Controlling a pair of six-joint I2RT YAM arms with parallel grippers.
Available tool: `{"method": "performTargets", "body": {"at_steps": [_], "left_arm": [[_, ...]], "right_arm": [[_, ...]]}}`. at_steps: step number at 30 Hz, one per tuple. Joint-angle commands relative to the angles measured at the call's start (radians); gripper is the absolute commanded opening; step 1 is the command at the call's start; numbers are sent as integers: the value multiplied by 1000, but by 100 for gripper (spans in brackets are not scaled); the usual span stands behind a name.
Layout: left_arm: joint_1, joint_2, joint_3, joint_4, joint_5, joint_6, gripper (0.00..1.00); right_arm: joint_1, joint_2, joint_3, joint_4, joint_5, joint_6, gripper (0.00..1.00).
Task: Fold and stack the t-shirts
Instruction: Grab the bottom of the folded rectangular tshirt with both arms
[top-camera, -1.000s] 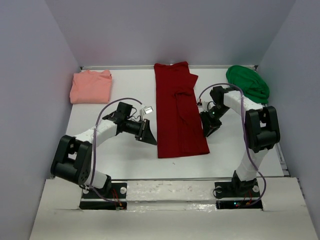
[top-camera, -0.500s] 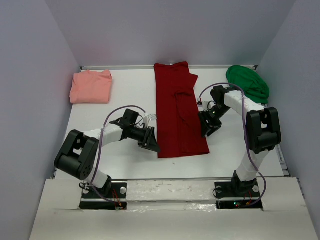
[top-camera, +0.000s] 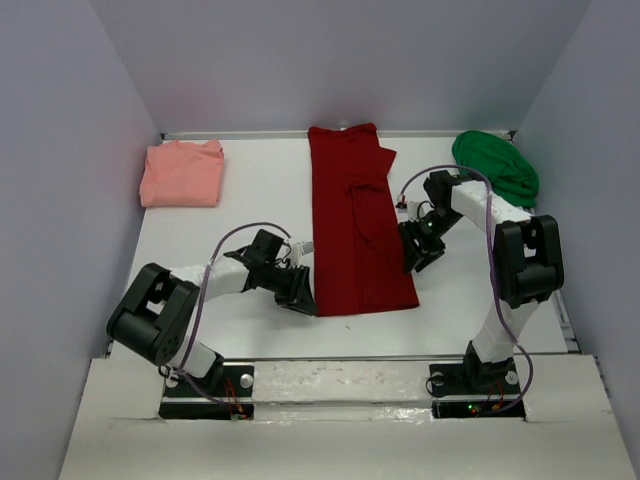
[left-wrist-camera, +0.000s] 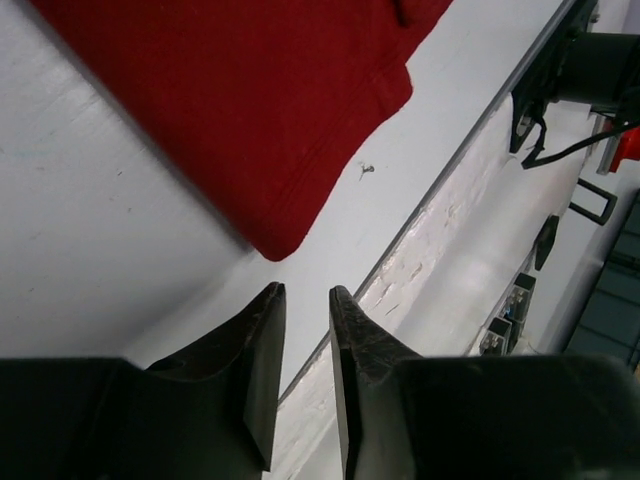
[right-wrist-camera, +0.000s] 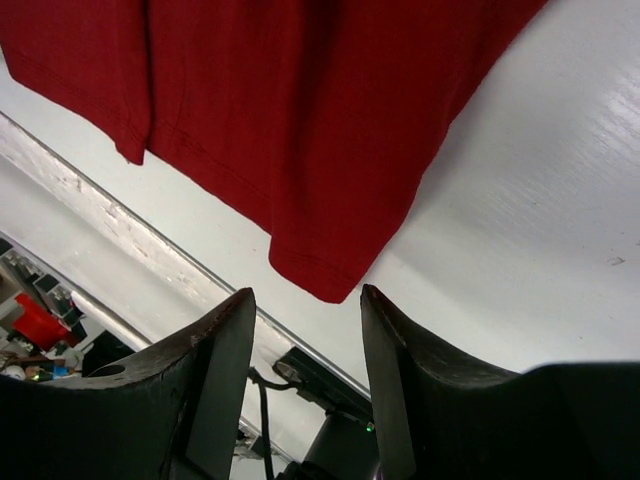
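The dark red t-shirt (top-camera: 350, 220) lies flat in the middle of the table, folded into a long strip. Its near left corner (left-wrist-camera: 275, 235) shows just ahead of my left gripper (left-wrist-camera: 305, 290), whose jaws stand a narrow gap apart with nothing between them. In the top view this left gripper (top-camera: 300, 292) sits low beside that corner. My right gripper (top-camera: 420, 258) is at the strip's right edge, open, and a red hem corner (right-wrist-camera: 325, 280) lies just beyond the right gripper (right-wrist-camera: 305, 292). The salmon-pink t-shirt (top-camera: 182, 172) lies folded at the back left. The green t-shirt (top-camera: 495, 165) is bunched at the back right.
Grey walls close in the white table (top-camera: 250, 200) on three sides. A metal rail (top-camera: 340, 358) runs along the near edge, with both arm bases on the near side of it. The right arm's base (left-wrist-camera: 590, 60) shows in the left wrist view.
My left gripper has come nearer and lower, to the red shirt's near left corner. The right gripper has stayed by the right edge.
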Motion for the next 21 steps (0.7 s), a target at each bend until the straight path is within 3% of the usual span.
{"method": "performTargets", "body": {"at_steps": [1,11,20,21], "left_arm": [[-16,56,24,2,-25,-26,33],[-87,279,160,-28,-20,22,21],[-88,186,156,-41,12,60,26],[-87,175,153,-50,13,68,31]], "right_arm": [[-14,-48,24,-18,-21,-17,52],[-33,-92,-7,-23,-15,-46,52],[-62,-89,-5,-26,13,-81,53],[-62,-86,-2,-26,13,-81,53]]}}
